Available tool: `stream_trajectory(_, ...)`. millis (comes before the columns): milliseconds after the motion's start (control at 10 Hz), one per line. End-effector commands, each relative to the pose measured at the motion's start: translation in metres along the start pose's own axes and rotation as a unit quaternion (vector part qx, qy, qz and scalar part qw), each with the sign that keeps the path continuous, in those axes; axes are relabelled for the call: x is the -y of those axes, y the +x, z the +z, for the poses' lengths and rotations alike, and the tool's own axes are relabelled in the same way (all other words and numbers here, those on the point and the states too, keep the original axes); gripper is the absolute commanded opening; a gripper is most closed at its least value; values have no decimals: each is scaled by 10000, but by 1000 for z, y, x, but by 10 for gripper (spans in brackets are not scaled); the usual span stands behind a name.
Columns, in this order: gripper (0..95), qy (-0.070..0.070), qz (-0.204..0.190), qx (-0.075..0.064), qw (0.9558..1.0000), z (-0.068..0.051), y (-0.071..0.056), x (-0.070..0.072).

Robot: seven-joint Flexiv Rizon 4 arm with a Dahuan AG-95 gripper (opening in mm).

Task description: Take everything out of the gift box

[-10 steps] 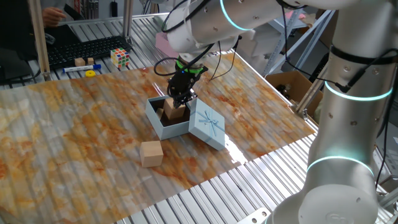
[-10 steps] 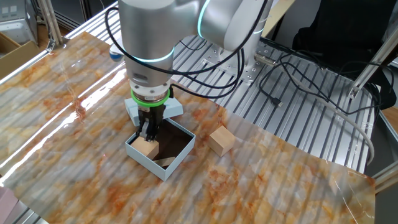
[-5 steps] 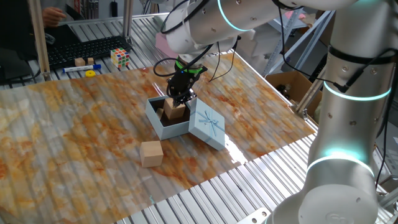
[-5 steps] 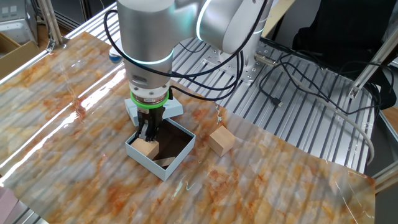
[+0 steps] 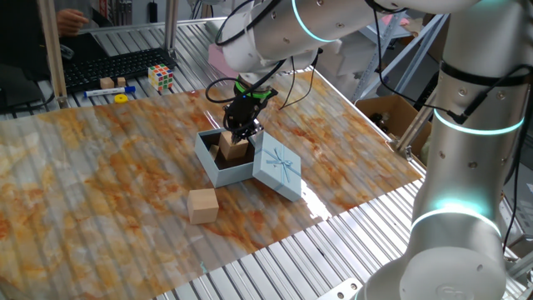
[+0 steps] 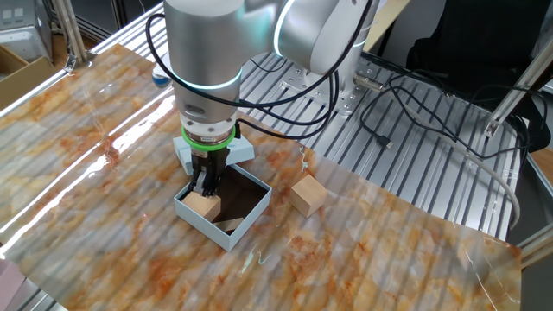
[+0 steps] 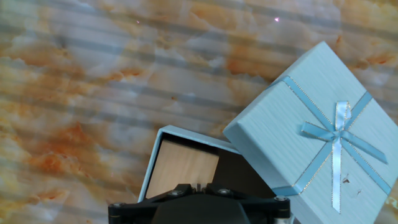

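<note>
The pale-blue gift box (image 5: pixel 218 173) stands open at the middle of the marbled table, dark brown inside; it also shows in the other fixed view (image 6: pixel 226 233) and the hand view (image 7: pixel 152 163). Its lid (image 5: pixel 277 167) with a ribbon bow leans against the box's side (image 7: pixel 317 124). My gripper (image 5: pixel 238 133) (image 6: pixel 205 185) reaches straight down into the box and is nearly closed at the top of a tan wooden block (image 5: pixel 234 150) in one corner (image 6: pixel 202 206) (image 7: pixel 183 168). The fingertips are hidden in the hand view. A second wooden block (image 5: pixel 202 205) lies outside on the table (image 6: pixel 308 193).
A Rubik's cube (image 5: pixel 161 77), small blocks (image 5: pixel 107 82) and a keyboard sit at the far table edge. A brown carton (image 5: pixel 391 112) stands off the right side. A person's hand shows at the top left. Cables lie on the slatted metal surface (image 6: pixel 406 112).
</note>
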State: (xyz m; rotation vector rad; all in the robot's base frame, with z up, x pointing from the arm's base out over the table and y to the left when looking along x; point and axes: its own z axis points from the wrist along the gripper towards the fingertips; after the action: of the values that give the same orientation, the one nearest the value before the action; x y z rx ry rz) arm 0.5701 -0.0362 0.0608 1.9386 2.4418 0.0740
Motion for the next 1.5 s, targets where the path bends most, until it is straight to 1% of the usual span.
stream_trajectory(100, 0, 3, 1, -1, 10000, 5, 0, 0)
stream_trajectory(600, 0, 3, 1, -1, 10000, 5, 0, 0)
stream_trajectory(700, 950, 693, -475, -465, 9954, -66, 14, 2)
stream_trajectory(900, 950, 678, -533, -478, 9951, -66, 13, 0)
stream_trajectory(1100, 950, 654, -549, -453, 9953, -61, 13, -1)
stream_trajectory(1400, 950, 654, -554, -462, 9952, -60, 13, -1)
stream_trajectory(1500, 950, 688, -455, -371, 9959, -52, 15, -3)
